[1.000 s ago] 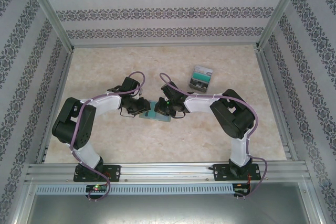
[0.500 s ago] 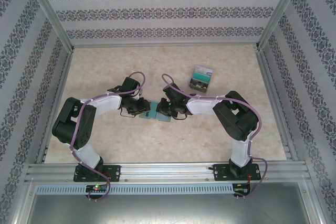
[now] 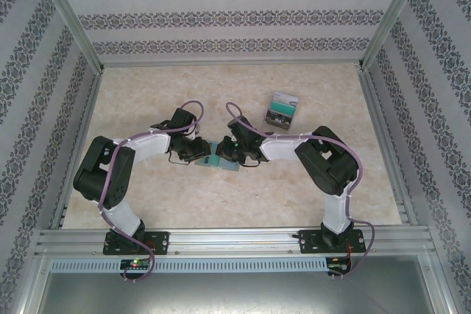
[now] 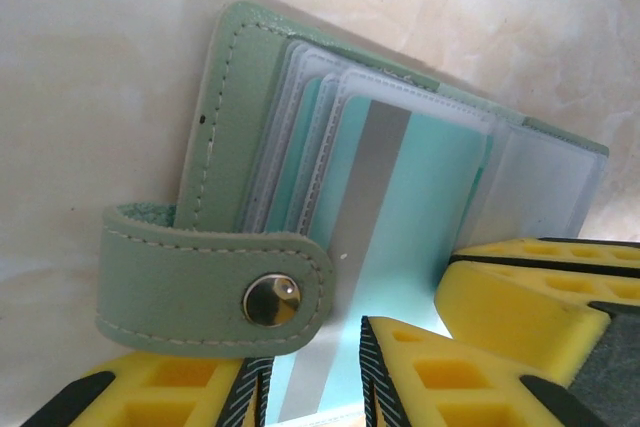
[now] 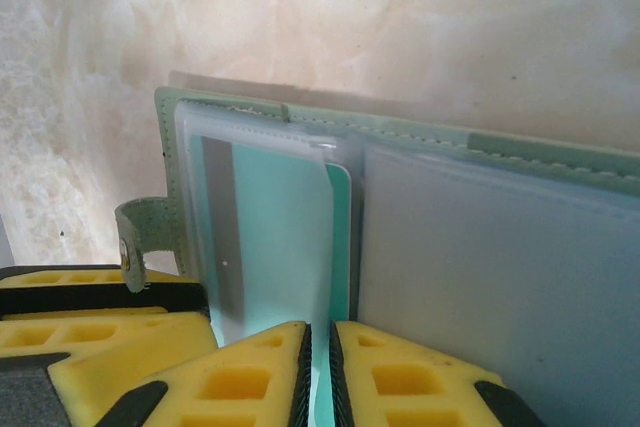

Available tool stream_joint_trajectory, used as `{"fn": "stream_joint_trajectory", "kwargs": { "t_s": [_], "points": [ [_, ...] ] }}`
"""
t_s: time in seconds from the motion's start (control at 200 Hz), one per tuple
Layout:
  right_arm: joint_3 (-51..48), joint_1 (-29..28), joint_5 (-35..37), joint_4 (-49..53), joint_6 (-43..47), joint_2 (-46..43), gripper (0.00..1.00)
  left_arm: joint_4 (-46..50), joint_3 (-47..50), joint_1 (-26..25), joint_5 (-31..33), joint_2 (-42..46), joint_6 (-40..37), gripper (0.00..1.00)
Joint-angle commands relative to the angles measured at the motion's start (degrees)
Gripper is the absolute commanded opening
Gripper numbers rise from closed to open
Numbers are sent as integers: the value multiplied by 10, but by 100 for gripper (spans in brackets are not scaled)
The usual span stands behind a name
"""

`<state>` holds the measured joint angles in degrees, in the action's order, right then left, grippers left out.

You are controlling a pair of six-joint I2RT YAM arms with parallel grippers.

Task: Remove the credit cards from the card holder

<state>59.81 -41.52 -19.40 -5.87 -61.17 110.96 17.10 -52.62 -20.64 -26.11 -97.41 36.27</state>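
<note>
The grey-green card holder (image 3: pixel 222 159) lies open on the table between both grippers. Its clear sleeves (image 4: pixel 300 137) fan out, and its snap strap (image 4: pixel 200 287) curls over my left finger. My left gripper (image 4: pixel 310 377) stands open astride the holder's near edge, with a sleeved teal card with a silver stripe (image 4: pixel 420 187) in the gap. My right gripper (image 5: pixel 320 367) is slightly open over the edge of a teal credit card (image 5: pixel 343 237) that pokes from its sleeve. Its yellow fingers (image 4: pixel 520 297) show on the holder's right half. A small grey box with a teal band lies at the back right.
The marble-look table (image 3: pixel 147 93) is walled by patterned panels and metal posts. An aluminium rail (image 3: pixel 235 240) runs along the near edge by the arm bases. The empty right sleeve (image 5: pixel 500 277) of the holder lies flat beside my right fingers.
The right arm has shifted a little, its gripper edging left onto the holder. The left arm and the holder have stayed put.
</note>
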Motion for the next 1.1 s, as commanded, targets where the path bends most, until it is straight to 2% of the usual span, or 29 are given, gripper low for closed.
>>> {"fn": "stream_joint_trajectory", "kwargs": {
  "t_s": [0.0, 0.375, 0.944, 1.094],
  "points": [
    [-1, 5, -4, 9, -3, 13, 16, 9, 2, -6, -5, -13, -2, 30],
    [-26, 13, 6, 21, 9, -25, 16, 13, -1, -6, -1, -14, -5, 30],
    [-48, 18, 18, 34, 9, -37, 16, 15, -1, -6, 1, -13, -5, 29],
    [-43, 17, -2, 22, 7, -26, 16, 12, -2, -5, -1, -14, -5, 29]
  ]
}}
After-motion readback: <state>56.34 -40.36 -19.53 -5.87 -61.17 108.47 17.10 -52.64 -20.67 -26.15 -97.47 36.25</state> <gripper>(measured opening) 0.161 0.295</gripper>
